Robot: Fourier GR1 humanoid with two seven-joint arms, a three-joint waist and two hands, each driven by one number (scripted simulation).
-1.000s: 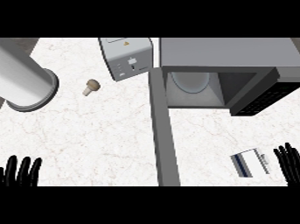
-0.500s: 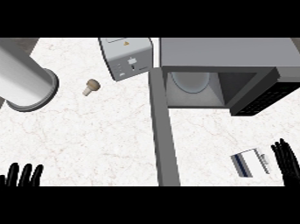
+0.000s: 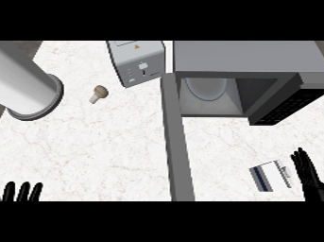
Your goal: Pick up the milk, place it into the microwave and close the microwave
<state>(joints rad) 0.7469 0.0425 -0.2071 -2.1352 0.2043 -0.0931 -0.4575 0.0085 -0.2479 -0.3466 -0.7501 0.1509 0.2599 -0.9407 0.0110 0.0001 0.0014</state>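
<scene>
The milk carton (image 3: 269,174) lies flat on the white marble counter (image 3: 108,142) at the lower right, white with a blue stripe. My right hand (image 3: 309,177) is just right of it, fingers straight and pointing up, a small gap apart from the carton. The microwave (image 3: 251,78) stands at the upper right with its door (image 3: 177,146) swung open toward me, edge-on, and a glass turntable (image 3: 206,88) visible inside. My left hand (image 3: 19,193) shows only as straight fingers at the lower left edge, holding nothing.
A grey toaster (image 3: 138,62) stands left of the microwave. A small mushroom (image 3: 98,93) lies on the counter beside it. A large white cylinder (image 3: 18,85) stands upright at the upper left. The open door divides the counter between both hands.
My right hand has risen and shifted slightly left, closer to the milk carton. My left hand has sunk lower toward the view's bottom edge.
</scene>
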